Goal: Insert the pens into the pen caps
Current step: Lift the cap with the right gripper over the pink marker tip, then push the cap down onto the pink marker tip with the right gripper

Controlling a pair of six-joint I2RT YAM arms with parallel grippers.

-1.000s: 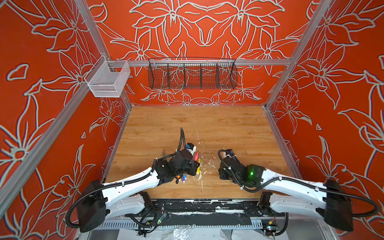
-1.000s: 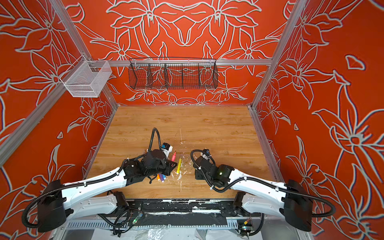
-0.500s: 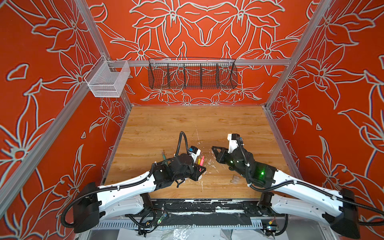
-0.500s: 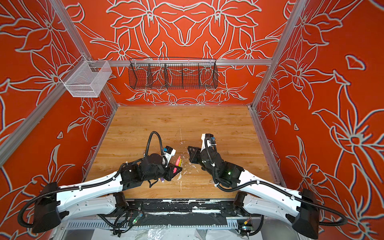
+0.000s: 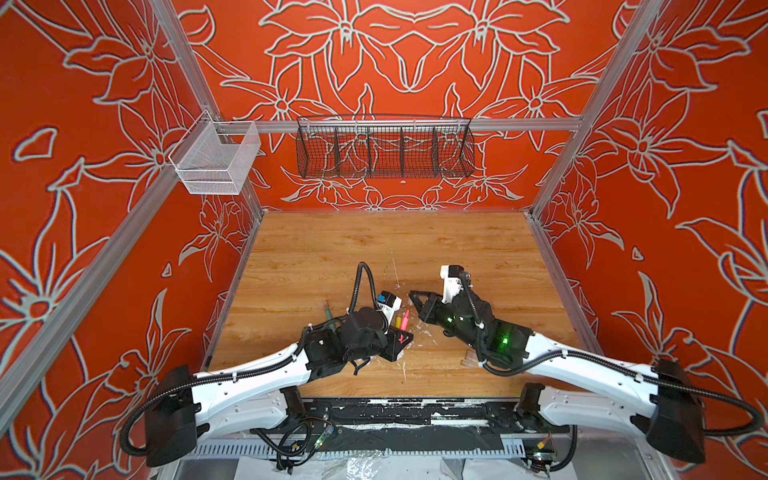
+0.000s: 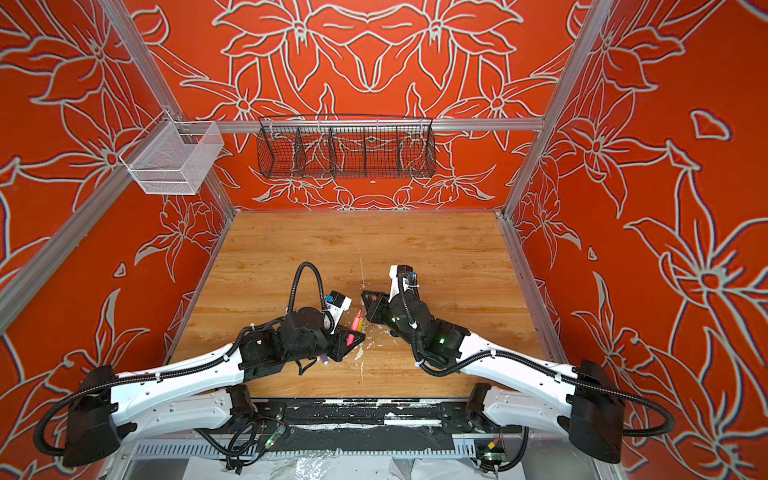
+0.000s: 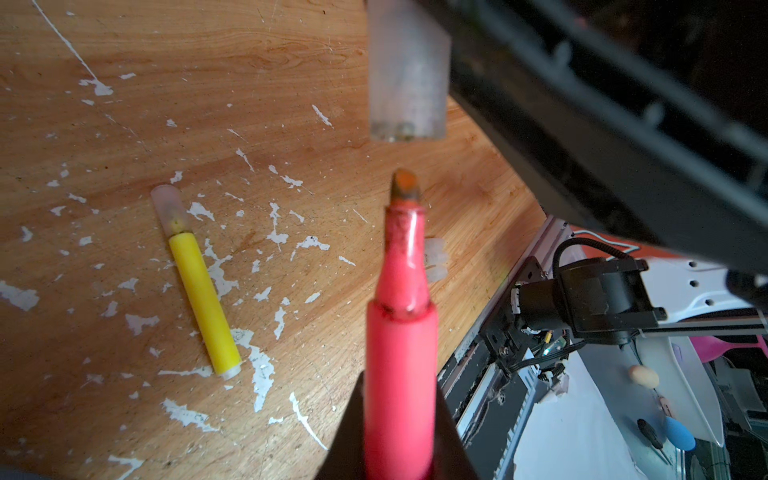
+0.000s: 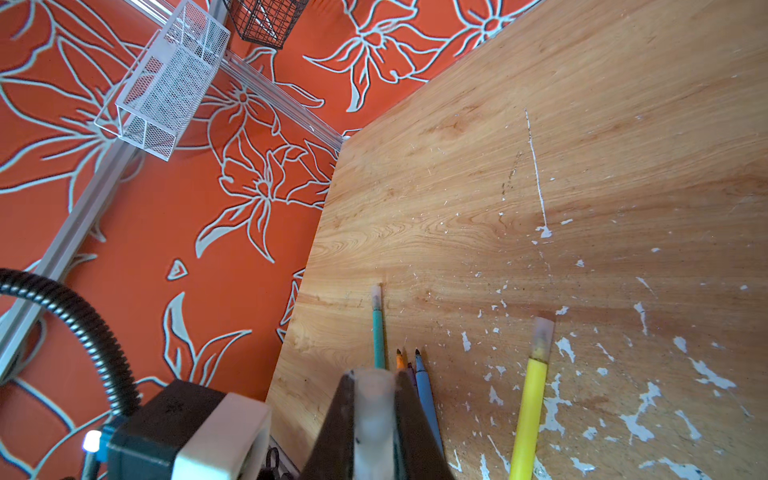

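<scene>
My left gripper [image 7: 401, 399] is shut on the pink-red pen [image 7: 401, 332], whose bare tip points at a clear pen cap [image 7: 409, 83]. My right gripper [image 8: 374, 382] is shut on that cap [image 8: 374, 415]. A small gap separates tip and cap. In both top views the grippers [image 5: 401, 336] [image 5: 415, 297] face each other above the front middle of the table. A yellow pen [image 7: 199, 286] and a green pen [image 8: 378, 332] lie capped on the wood. Orange [image 8: 400, 359], purple and blue [image 8: 424, 386] pens lie uncapped side by side.
Loose clear caps [image 5: 469, 359] lie near the right arm at the front. White flecks cover the wooden table [image 5: 374, 249]. A black wire basket [image 5: 384, 149] and a white mesh basket [image 5: 216, 158] hang on the walls. Orange walls enclose three sides.
Both grippers have lifted off the table. The right one swung up and left with the cap; the left one turned the pink-red pen toward it, narrowing the gap.
</scene>
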